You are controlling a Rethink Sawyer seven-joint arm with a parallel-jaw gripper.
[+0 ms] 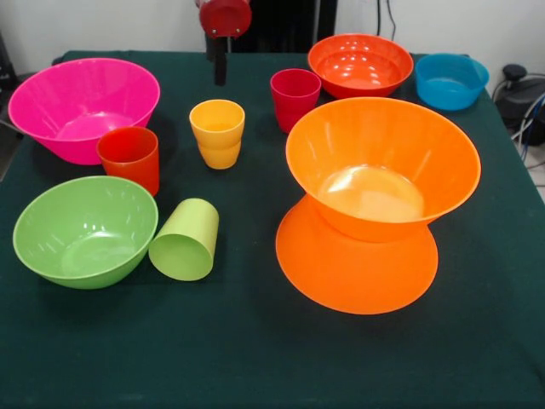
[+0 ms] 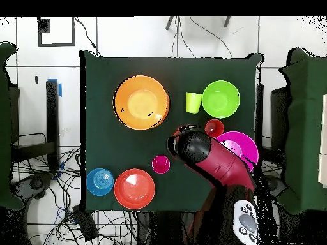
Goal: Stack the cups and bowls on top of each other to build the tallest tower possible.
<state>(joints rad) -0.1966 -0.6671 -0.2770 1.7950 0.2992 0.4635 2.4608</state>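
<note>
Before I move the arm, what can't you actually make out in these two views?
- Gripper: front view cuts it at the top edge; open or shut unclear.
- Yellow-orange cup: overhead, hidden under the arm.
- Pink bowl: overhead, partly covered by the arm.

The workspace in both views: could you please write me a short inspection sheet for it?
Surface: dark green cloth over the table.
Job's things: orange bowl upright on an upturned orange bowl; pink bowl, green bowl, red bowl and blue bowl upright; red cup, yellow cup and magenta cup upright; green cup on its side.
Clutter: nothing seen.
Tool: tool hangs above the cloth; fingers unclear.
Cables: cables on the floor.
Surroundings: tiled floor.
</note>
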